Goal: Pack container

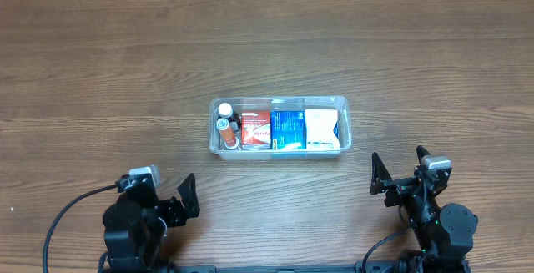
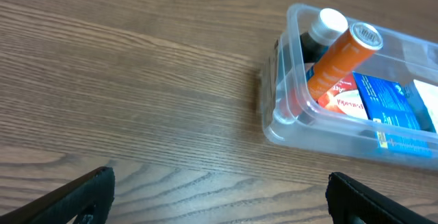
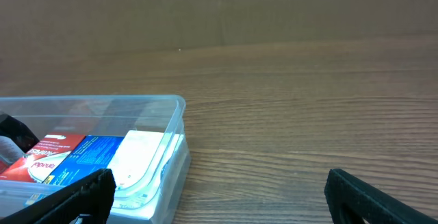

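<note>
Wide open and gripping nothing, the left gripper (image 2: 219, 200) and the right gripper (image 3: 219, 196) are low at the near side of the wooden table (image 1: 125, 73), one on each side, with bare wood showing between their fingers. One clear container (image 1: 344, 127) is sitting at the middle of the table, beyond both grippers and apart from them. It is holding five things: two bottles at its left end, a dark bottle (image 1: 225, 108) with a white cap and an orange bottle (image 2: 334, 70) leaning beside it, then three boxes in a row, a red box (image 1: 255, 128), a blue box (image 1: 289, 131) and a white box (image 1: 321, 128).
</note>
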